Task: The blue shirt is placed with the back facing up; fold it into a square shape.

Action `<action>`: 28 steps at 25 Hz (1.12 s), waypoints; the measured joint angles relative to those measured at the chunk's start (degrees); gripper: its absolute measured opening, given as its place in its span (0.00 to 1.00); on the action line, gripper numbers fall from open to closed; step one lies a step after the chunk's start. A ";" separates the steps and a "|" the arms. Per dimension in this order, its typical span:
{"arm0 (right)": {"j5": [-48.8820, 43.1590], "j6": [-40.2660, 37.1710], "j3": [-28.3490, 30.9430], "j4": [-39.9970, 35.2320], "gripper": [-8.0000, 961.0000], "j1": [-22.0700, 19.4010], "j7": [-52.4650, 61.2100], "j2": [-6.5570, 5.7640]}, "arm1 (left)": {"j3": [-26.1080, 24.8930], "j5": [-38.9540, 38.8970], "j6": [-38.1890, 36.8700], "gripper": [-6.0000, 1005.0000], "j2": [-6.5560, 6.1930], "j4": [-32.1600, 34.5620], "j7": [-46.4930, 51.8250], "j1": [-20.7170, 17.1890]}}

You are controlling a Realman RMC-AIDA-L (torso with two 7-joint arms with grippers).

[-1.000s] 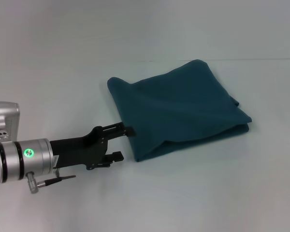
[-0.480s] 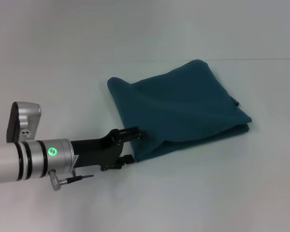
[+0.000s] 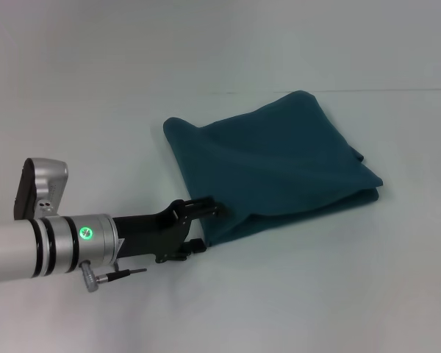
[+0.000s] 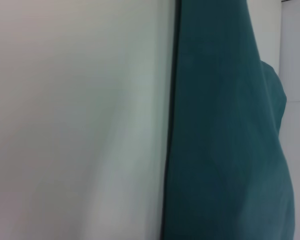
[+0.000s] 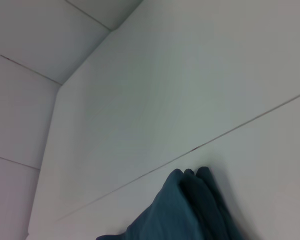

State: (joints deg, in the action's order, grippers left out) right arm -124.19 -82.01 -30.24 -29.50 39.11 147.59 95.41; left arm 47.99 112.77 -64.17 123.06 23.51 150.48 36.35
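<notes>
- The blue shirt (image 3: 272, 165) was already folded into a rough, lumpy square and sat on the white table (image 3: 316, 294), a bit right of centre in the head view.
- It lay turned like a diamond: one corner pointed away toward the far wall, one pointed right, and the near-left corner pointed at the robot's left arm.
- No real long axis, pretty much as wide as it was deep. The layered open edges showed along the right and near-right side, with the top layer sitting slightly off the lower ones.
- Only plain teal fabric was facing up.
- The left gripper (image 3: 203, 226) was low on the table right at the shirt's near-left corner, fingers apart, upper finger (image 3: 206, 204) touching the left edge and the lower one (image 3: 193, 251) by the corner. Hard to say if any cloth was actually between them.
- Left wrist view showed just the shirt (image 4: 225, 140) edge beside bare table (image 4: 75, 120).
- Right gripper wasn't visible anywhere, so I can't tell its state; its wrist camera caught a bit of shirt (image 5: 185, 210) and the tabletop (image 5: 190, 90).
</notes>
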 joint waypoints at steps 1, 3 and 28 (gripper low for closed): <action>0.00 0.00 0.00 0.06 0.75 0.00 -0.03 0.02 | 0.00 0.00 0.08 0.90 0.03 -0.03 -0.12 -0.10; 0.00 0.01 0.00 0.15 0.75 0.00 -0.06 0.08 | 0.14 0.00 0.33 0.90 0.14 -0.06 -0.33 -0.16; 0.28 0.00 0.00 0.32 0.75 0.00 -0.11 0.26 | 0.38 -0.63 2.15 0.50 0.77 -0.83 -1.47 1.25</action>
State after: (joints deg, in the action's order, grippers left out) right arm -123.91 -82.01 -30.23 -29.18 39.11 147.48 95.67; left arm 48.36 112.14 -62.02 123.84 22.68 149.02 37.61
